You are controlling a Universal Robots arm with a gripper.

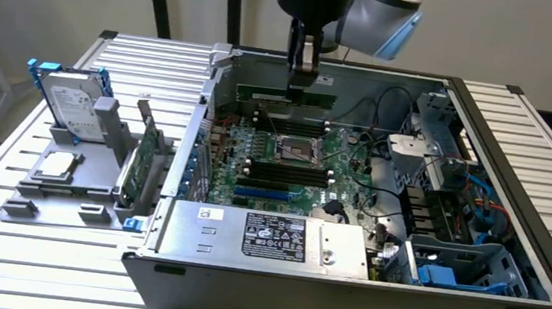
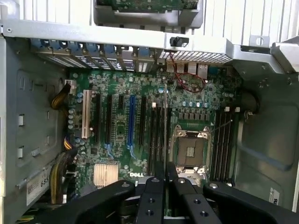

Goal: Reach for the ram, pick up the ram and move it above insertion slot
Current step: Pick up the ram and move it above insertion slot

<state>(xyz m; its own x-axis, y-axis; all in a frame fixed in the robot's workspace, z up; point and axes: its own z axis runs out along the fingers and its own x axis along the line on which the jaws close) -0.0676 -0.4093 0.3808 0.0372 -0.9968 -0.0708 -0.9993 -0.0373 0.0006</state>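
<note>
Hanging over the far part of the open computer case (image 1: 508, 242), the gripper (image 1: 301, 78) pinched the ram (image 1: 286, 95) between its jaws — the stick held level above the motherboard (image 1: 286, 163).

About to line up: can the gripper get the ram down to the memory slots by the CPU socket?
Probably yes. The gripper, shut on the ram, hangs over the open case just above the memory slots; they look empty, and the cables lie off toward the exterior view's right.
</note>
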